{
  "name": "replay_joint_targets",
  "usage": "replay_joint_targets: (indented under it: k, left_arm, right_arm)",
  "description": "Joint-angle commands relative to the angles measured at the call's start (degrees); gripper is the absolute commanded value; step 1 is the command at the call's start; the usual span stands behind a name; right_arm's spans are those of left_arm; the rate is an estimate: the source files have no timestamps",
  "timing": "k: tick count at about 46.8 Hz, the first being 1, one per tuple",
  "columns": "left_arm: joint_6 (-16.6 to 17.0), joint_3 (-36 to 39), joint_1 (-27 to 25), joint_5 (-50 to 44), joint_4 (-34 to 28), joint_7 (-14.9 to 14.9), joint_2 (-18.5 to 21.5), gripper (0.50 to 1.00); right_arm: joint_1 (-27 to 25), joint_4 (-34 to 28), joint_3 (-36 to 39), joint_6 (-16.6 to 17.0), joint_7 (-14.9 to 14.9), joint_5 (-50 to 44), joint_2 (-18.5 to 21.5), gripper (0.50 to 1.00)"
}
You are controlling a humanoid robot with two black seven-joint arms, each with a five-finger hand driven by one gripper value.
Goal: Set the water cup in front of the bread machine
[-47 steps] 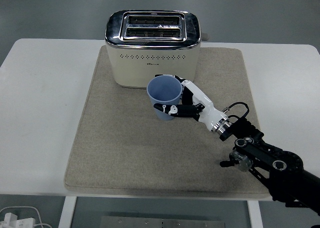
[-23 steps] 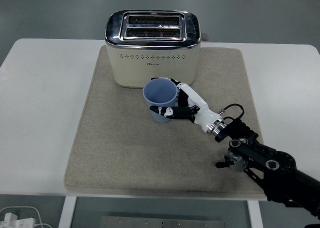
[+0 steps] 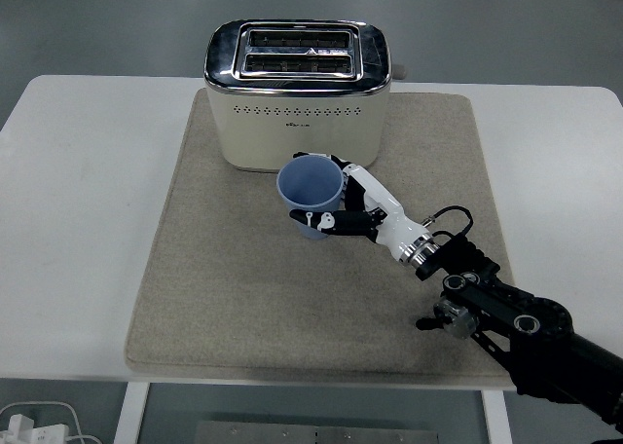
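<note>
Your right hand [image 3: 352,203] is pinching the water cup [image 3: 311,196] just near the bread machine [image 3: 297,93]; lower it level onto the mat [image 3: 224,269], then release.

- Looks like a lab or test bay, not a home kitchen.
- My bench is a plain white table [image 3: 88,220] on a bare grey floor [image 3: 487,25]; no counters or cabinets in view.
- Beige mat [image 3: 243,298] laid square on the table as a staged work area.
- Cream-and-chrome toaster [image 3: 297,93] at the mat's far edge is the only household appliance.
- White power strip with cable [image 3: 29,426] on the floor, near left corner.
</note>
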Motion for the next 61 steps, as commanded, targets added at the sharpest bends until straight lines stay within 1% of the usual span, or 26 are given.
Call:
replay_joint_targets:
  k: [1, 22, 49, 61]
  left_arm:
    - [0.0, 0.0, 0.0, 0.0, 0.0, 0.0, 0.0, 1.0]
    - [0.0, 0.0, 0.0, 0.0, 0.0, 0.0, 0.0, 1.0]
    - [0.0, 0.0, 0.0, 0.0, 0.0, 0.0, 0.0, 1.0]
    - [0.0, 0.0, 0.0, 0.0, 0.0, 0.0, 0.0, 1.0]
  right_arm:
    - [0.0, 0.0, 0.0, 0.1, 0.0, 0.0, -0.1, 0.926]
    - [-0.4, 0.1, -0.1, 0.1, -0.1, 0.0, -0.3, 0.926]
    - [-0.5, 0.1, 0.4, 1.0, -0.1, 1.2, -2.5, 0.928]
    - [-2.1, 0.2, 0.6, 1.5, 0.1, 1.1, -3.9, 0.928]
